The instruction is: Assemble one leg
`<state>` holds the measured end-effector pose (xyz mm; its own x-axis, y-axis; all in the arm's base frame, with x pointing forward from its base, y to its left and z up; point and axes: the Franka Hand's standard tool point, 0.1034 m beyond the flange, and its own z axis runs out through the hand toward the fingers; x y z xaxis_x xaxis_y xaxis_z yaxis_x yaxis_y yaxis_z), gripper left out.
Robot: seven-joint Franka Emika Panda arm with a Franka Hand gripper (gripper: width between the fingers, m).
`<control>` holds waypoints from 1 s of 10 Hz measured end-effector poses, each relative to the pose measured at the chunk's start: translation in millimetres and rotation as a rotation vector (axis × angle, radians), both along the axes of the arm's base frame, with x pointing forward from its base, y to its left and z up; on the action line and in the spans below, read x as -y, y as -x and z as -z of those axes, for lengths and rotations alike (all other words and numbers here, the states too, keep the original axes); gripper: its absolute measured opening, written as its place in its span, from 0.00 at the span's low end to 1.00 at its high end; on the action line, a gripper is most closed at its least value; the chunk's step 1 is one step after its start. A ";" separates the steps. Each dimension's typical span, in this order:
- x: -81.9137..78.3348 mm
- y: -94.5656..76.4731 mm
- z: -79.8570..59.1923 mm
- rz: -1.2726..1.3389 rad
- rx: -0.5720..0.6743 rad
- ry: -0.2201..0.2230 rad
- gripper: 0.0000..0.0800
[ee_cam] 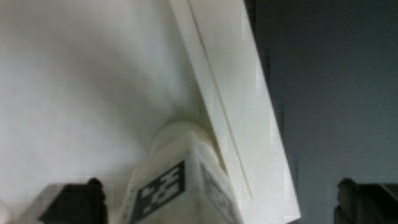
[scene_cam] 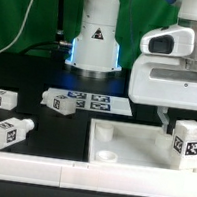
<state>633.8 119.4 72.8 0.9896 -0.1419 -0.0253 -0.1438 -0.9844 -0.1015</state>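
One leg [scene_cam: 189, 140], a white block with a black-and-white tag, stands upright at a corner of the large flat white tray-like piece [scene_cam: 130, 149] on the exterior view's right. My gripper [scene_cam: 178, 120] hangs just over the leg's top and is open. In the wrist view the leg [ee_cam: 175, 185] sits between my two dark fingertips [ee_cam: 71, 200], with a gap on each side, and my gripper [ee_cam: 217, 203] holds nothing. The tray piece's raised rim [ee_cam: 231, 90] runs away from the leg. The leg's lower end is hidden.
Three more tagged white blocks [scene_cam: 1, 98] [scene_cam: 62, 102] [scene_cam: 8, 131] lie loose on the black table at the exterior view's left. The marker board [scene_cam: 91, 102] lies behind the tray piece, in front of the robot base [scene_cam: 96, 41]. A round socket [scene_cam: 103, 133] shows at the tray's near-left corner.
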 end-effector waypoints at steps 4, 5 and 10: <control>7.9 -5.4 -0.3 -0.313 0.043 0.032 0.81; 8.0 -5.4 -0.2 -0.307 0.043 0.032 0.69; 8.3 -6.6 0.0 0.102 0.017 0.032 0.36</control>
<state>640.3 111.2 72.8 0.9701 -0.2428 -0.0028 -0.2423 -0.9674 -0.0735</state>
